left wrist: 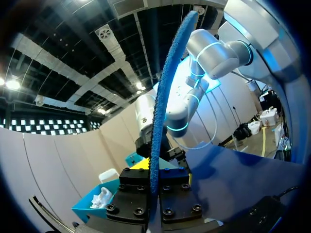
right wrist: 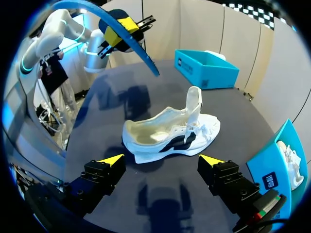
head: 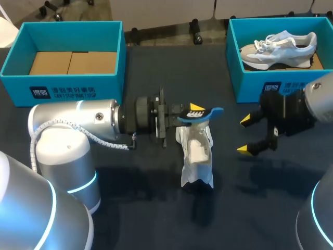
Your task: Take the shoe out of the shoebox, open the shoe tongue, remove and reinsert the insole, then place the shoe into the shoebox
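Observation:
A white shoe lies on the dark table, its tongue pulled up. Just above its rear end my left gripper is shut on a blue insole and holds it in the air. In the left wrist view the insole stands edge-on between that gripper's fingers. My right gripper hangs open to the right of the shoe, holding nothing. In the right wrist view the shoe lies just ahead of this gripper, and the insole arcs above it from the left gripper.
A blue box with a bare cardboard floor stands at the back left. A second blue box at the back right holds another pale sneaker. Both arms flank the shoe closely.

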Controlling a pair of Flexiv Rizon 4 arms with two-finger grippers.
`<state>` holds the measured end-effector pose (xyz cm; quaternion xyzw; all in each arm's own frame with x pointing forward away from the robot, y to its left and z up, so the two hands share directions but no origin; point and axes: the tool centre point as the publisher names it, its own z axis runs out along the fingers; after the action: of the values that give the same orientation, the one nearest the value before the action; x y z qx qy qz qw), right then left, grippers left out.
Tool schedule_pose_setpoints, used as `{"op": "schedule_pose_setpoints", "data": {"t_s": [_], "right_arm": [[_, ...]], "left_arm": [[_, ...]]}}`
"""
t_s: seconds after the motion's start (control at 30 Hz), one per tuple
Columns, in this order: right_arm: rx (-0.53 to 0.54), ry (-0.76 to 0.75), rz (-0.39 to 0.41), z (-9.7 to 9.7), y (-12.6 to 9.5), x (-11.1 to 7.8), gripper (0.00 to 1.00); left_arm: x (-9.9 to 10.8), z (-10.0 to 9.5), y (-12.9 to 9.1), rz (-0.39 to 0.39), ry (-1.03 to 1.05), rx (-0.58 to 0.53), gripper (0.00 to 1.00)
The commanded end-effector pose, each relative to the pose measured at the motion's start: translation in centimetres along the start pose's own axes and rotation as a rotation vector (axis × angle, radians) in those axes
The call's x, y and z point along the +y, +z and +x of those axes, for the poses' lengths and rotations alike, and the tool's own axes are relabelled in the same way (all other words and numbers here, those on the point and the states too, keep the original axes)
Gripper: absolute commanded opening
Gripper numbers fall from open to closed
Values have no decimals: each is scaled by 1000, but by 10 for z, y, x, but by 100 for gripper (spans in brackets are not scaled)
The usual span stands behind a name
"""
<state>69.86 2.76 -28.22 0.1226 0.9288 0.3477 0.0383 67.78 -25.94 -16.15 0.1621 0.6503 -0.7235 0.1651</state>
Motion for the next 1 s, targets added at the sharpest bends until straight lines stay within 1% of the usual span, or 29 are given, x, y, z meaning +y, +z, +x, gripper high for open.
{"op": "schedule_pose_setpoints", "data": {"t_s": [0.03,0.17,0.23,0.37,0.53,0.83,1.0], "right_arm": [[2,-9,2,2,6,-3,100],[11,-28,-3,3,15,-4,100],[17,-39,-17,5,19,-4,100],[17,-43,-11,7,30,-1,100],[12,-54,-6,10,43,6,100],[-6,-69,7,11,48,16,100],[-6,-72,13,12,50,16,100]], "left_arm": [[7,10,-8,4,-14,-3,0],[11,13,-12,4,-30,-5,0],[12,14,-13,-5,-32,-6,0],[12,15,-16,-8,-34,-11,0],[15,15,-19,-15,-41,-17,0],[24,18,-28,-16,-69,-27,0],[30,18,-31,-24,-77,-29,0]]}}
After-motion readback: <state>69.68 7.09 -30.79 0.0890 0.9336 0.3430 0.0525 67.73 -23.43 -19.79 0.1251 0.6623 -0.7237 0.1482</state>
